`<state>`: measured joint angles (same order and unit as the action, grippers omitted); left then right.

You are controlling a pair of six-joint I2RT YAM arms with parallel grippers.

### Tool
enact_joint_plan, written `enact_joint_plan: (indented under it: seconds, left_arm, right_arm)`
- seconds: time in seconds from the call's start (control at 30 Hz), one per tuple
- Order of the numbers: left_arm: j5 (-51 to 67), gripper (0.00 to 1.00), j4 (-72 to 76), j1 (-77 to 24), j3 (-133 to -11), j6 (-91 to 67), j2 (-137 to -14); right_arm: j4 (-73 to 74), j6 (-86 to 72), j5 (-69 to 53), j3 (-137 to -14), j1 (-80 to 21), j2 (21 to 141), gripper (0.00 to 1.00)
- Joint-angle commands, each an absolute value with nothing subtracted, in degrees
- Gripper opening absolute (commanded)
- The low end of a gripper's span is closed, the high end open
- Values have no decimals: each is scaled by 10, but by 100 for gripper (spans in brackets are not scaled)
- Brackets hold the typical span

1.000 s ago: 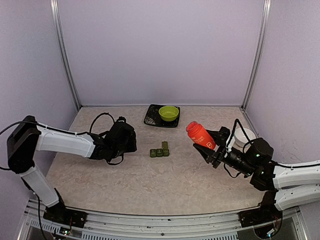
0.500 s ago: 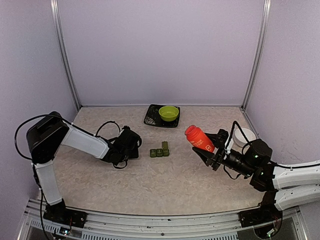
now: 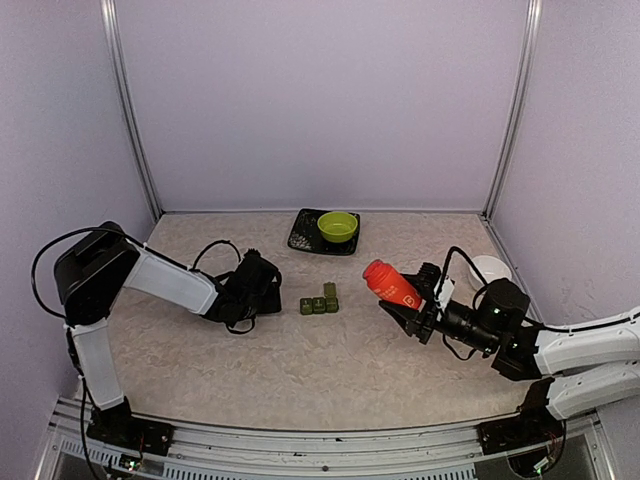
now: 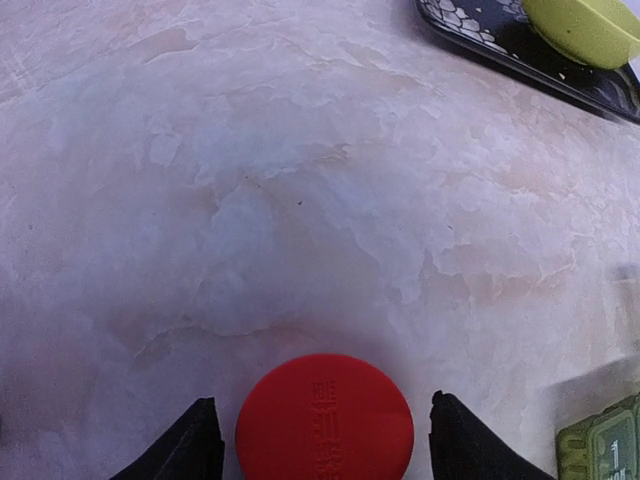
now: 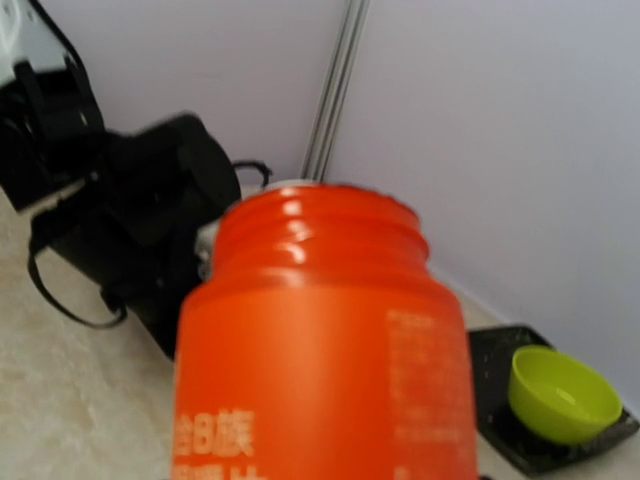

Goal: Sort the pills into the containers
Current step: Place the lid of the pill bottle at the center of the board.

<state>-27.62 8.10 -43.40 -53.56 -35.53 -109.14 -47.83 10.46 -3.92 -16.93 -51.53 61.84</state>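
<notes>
Bottle [image 3: 390,283] clamped in right gripper [image 3: 412,306], uncapped, tilted toward containers [image 3: 319,303] mid-table, not yet over them; bring mouth low over one box, tip slowly; left gripper [image 4: 322,445] slack around red cap [image 4: 325,418] on table [image 4: 300,200].

High rear camera and close wrist cameras share the bowl [image 3: 338,227] [image 4: 585,28] [image 5: 562,395].

White links [image 3: 165,282], black joints [image 3: 85,272], looping black cables [image 3: 213,243].
</notes>
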Motion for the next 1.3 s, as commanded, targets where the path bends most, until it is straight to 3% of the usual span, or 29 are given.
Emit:
enact_joint_plan:
  seconds: [0.0, 0.37, 0.93, 1.27]
  left_arm:
    - [-269, 73, 80, -429, -548, -347, -1091]
    - [-254, 98, 74, -430, -524, -357, -1008]
    - [-219, 99, 52, -464, -457, -358, -862]
    - [-207, 99, 62, -481, -430, -372, -843]
  right_arm:
    - [-487, 90, -56, -185, -501, 634, 3]
    - [-471, 82, -116, -217, -459, 709, 5]
    - [-415, 80, -159, -311, -431, 870, 6]
    - [-354, 76, -171, -361, -425, 927, 6]
